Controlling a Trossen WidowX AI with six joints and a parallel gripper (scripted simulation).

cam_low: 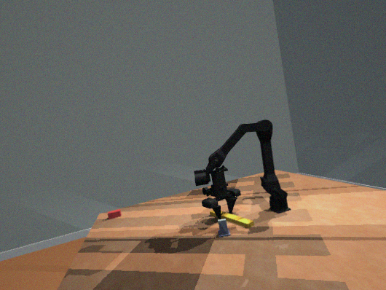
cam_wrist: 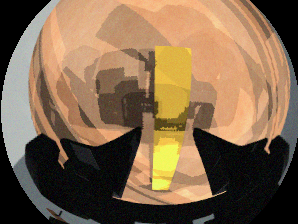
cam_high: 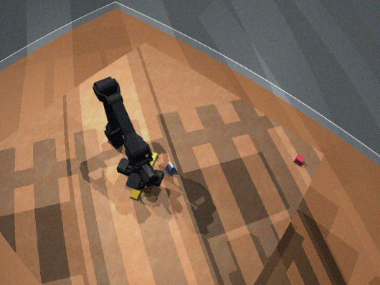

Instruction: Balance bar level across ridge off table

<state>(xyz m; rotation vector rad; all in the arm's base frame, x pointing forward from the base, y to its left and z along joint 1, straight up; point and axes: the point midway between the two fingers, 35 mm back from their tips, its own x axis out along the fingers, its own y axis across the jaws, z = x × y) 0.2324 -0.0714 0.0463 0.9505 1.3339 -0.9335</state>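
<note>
Yellow bar (cam_high: 135,194) (cam_low: 238,219) (cam_wrist: 172,85) lies flat on the table (cam_high: 222,200) (cam_low: 226,262), under the gripper (cam_high: 144,176) (cam_low: 225,215) (cam_wrist: 168,131). The 2 fingers stand well parted, though probably short of their full spread, 1 on each side of the bar in the wrist view, with bare wood showing between each fingertip and the bar's edges. Nothing is held.

Just beside the bar, apart from it, stands the small blue-grey ridge (cam_high: 171,169) (cam_low: 223,227), upright and with nothing on top. So 0 of the main steps are finished: lining up over the bar looks nearly done, while the grasp, the lift, the move across to the ridge, the level setting-down and the release are all left. I judge the next move to be a straight descent, then closing near the bar's middle.

The ridge is the nearest obstacle; a finger or the bar's side could knock it if the hand drifts that way. Farther off, 1 red block (cam_high: 299,160) (cam_low: 114,214) sits well apart, outside the short path from bar to ridge.
</note>
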